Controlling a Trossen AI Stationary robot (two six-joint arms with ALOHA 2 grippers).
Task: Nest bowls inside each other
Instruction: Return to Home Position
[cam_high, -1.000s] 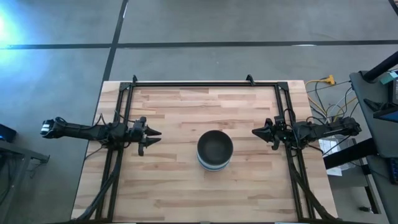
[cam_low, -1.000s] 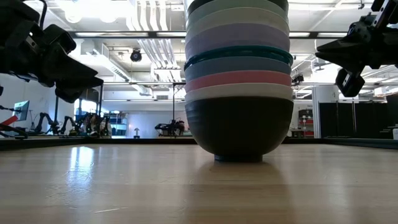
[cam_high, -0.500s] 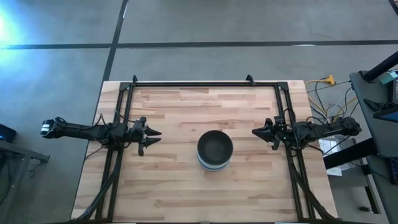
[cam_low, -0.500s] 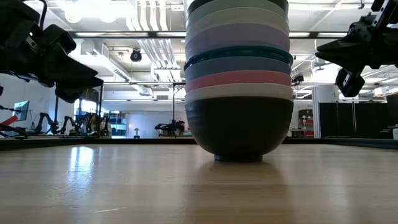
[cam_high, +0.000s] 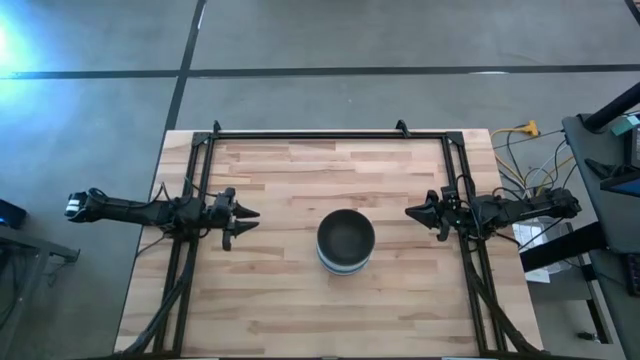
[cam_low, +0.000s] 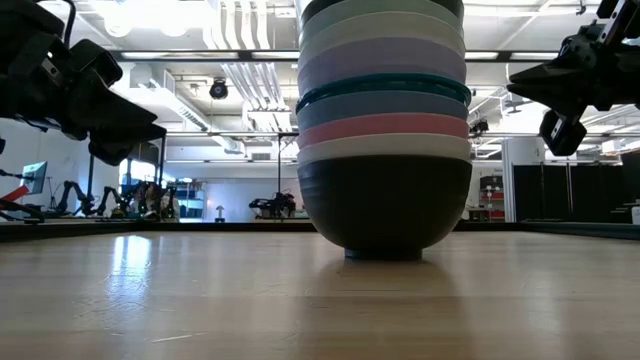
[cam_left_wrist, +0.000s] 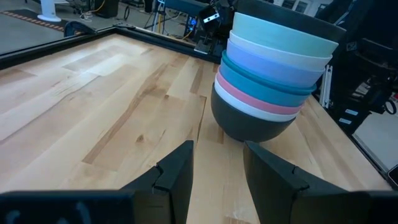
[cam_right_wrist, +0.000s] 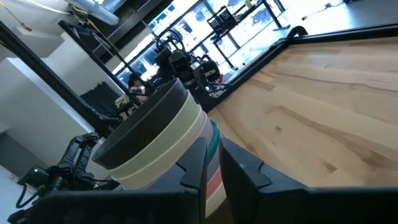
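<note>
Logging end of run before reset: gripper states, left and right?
Left gripper: open, holding nothing.
Right gripper: open by only a narrow gap, holding nothing.

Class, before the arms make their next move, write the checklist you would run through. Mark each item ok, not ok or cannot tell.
1. Single stack of bowls, none apart from it: ok.
2. Stack upright on the table: ok.
3. Black bowl sits on top: ok.
4. Left gripper open, empty, apart from the stack: ok.
5. Right gripper apart from the stack: ok.
</note>
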